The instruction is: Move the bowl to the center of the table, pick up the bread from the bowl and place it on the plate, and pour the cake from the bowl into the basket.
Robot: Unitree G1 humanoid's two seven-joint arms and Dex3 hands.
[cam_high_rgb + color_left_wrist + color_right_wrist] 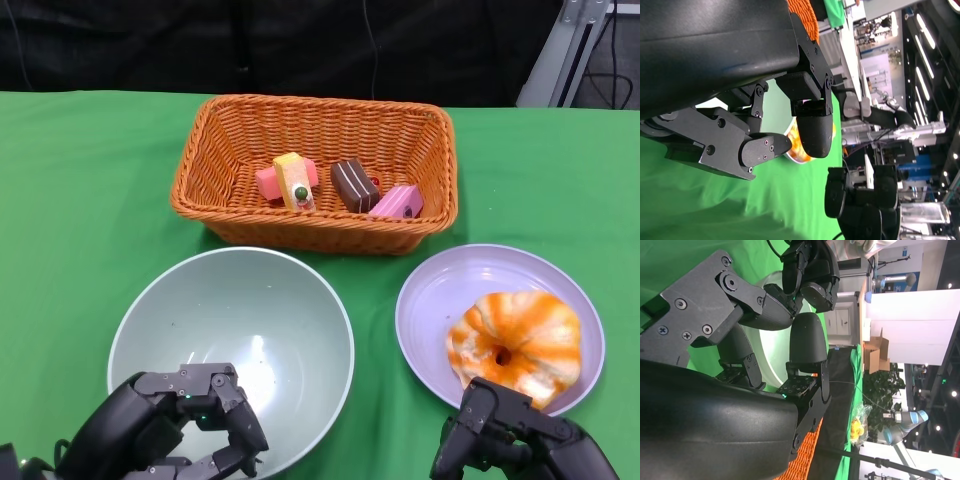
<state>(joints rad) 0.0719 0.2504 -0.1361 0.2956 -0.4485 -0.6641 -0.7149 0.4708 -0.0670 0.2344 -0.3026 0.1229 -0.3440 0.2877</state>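
The pale green bowl (240,320) stands empty, front left on the green cloth. Behind it the orange wicker basket (190,170) holds several cake pieces: a pink and yellow one (290,180), a brown one (353,184) and a pink one (397,203). The orange and white bread (520,340) lies on the lavender plate (440,300) at the right. My left hand (175,425) sits at the bowl's near rim, fingers apart and holding nothing (765,115). My right hand (515,440) hovers by the plate's near edge, also empty (740,365).
Green cloth covers the table on both sides of the basket. The right wrist view shows the bowl (772,355) and my left hand (807,270) beyond my own fingers. Lab furniture and another robot arm stand past the table's edge.
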